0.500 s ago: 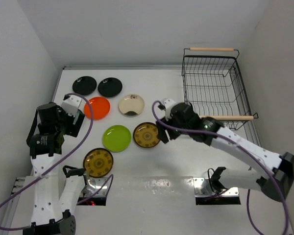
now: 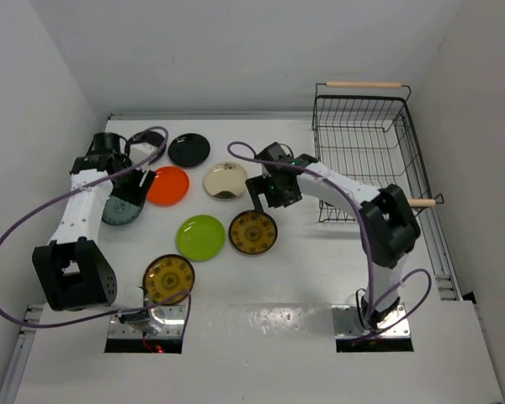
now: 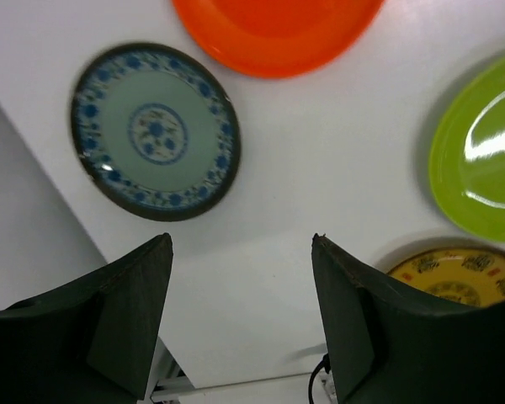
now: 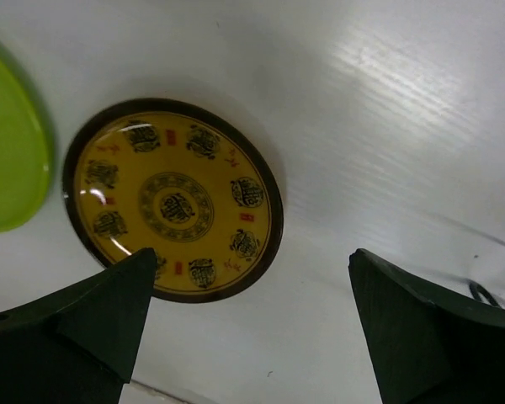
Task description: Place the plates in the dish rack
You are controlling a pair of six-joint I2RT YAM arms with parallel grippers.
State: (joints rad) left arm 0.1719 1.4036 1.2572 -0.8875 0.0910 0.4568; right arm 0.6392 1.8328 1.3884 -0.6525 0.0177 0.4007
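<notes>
White table [image 2: 311,278], matte, with glare patches near its front edge. Plain white walls enclose it on three sides: back wall [image 2: 236,50], left wall [image 2: 25,109], right wall [image 2: 480,109]. Metal rail [image 2: 446,261] along the table's right edge. Lighting even, shadows soft.

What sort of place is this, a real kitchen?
Likely a lab test cell, not a kitchen: plain white walls box in a white table, with plates spread flat beside a wire dish rack.
</notes>
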